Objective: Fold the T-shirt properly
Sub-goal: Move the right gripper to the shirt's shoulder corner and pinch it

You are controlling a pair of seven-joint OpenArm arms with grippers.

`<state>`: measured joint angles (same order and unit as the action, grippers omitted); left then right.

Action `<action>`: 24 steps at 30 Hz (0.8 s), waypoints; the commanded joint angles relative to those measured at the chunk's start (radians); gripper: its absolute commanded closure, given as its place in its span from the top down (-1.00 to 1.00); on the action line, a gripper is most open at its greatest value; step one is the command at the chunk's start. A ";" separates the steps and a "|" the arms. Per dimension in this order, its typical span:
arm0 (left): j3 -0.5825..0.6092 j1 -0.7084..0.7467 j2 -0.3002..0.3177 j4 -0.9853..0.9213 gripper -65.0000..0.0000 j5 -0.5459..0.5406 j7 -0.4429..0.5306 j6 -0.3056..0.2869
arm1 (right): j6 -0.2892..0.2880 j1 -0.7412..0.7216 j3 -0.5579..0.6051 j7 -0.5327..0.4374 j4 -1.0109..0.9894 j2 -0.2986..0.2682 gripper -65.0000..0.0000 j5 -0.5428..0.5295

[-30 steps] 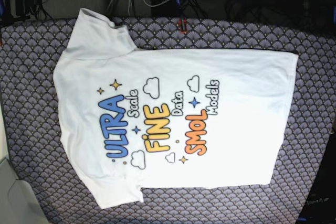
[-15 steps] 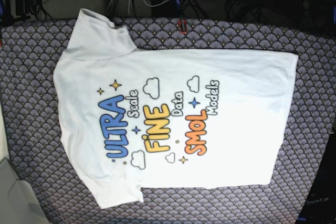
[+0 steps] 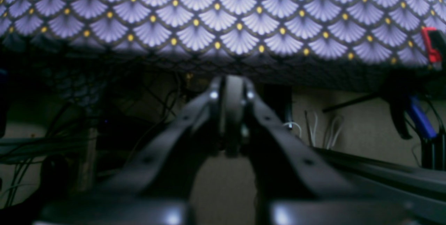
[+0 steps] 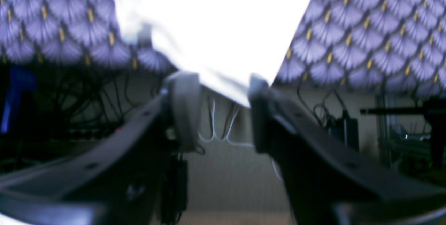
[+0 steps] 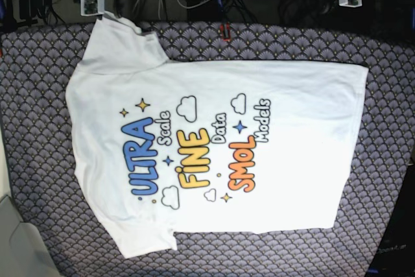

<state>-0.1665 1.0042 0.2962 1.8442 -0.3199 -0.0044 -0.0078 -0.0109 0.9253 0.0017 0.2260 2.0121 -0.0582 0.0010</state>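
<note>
Across the patterned tablecloth (image 5: pixel 39 95) the T-shirt (image 5: pixel 292 154) lies flat, print up, its edges bordered by bare cloth except where one sleeve corner reaches over the table's far edge. Both arms sit beyond the far edge. Right gripper (image 4: pixel 219 110): fingers apart, off the sleeve corner. Left gripper (image 3: pixel 230 94): tips nearly together, holding nothing.

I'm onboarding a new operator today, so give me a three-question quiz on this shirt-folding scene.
1. True or false: the T-shirt lies print side up.
2. Which gripper shows a clear gap between its fingers? A) left gripper B) right gripper
3. Fill in: the T-shirt lies on a patterned ____.

Key:
1. True; the coloured lettering faces up.
2. B; the left gripper's fingers look nearly together.
3. Tablecloth, with a purple fan pattern.
</note>
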 commanded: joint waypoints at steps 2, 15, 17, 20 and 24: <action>-0.003 0.018 0.005 0.008 -0.58 -0.002 0.017 -0.004 | -0.002 -0.018 0.001 -0.015 0.017 -0.001 -0.12 0.000; -0.003 0.014 0.005 0.004 -0.36 0.000 0.017 -0.004 | -0.002 -0.160 -0.081 0.109 -0.004 -0.070 -0.11 -0.332; -0.003 0.012 0.005 0.005 -0.36 0.000 0.017 -0.004 | -0.002 -0.176 -0.102 0.131 -0.004 -0.093 -0.11 -0.404; -0.003 0.011 0.005 0.007 -0.36 0.000 0.017 -0.004 | -0.002 -0.183 -0.119 0.146 -0.024 -0.121 -0.11 -0.464; -0.005 0.011 0.005 0.012 -0.36 0.000 0.017 -0.004 | -0.002 -0.203 -0.150 0.145 -0.086 -0.127 -0.11 -0.510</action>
<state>-0.1669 0.9997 0.2962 1.8393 -0.3195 -0.0078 -0.0113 -0.0143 0.7143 -0.1398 0.3927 1.9091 -0.1795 -0.5018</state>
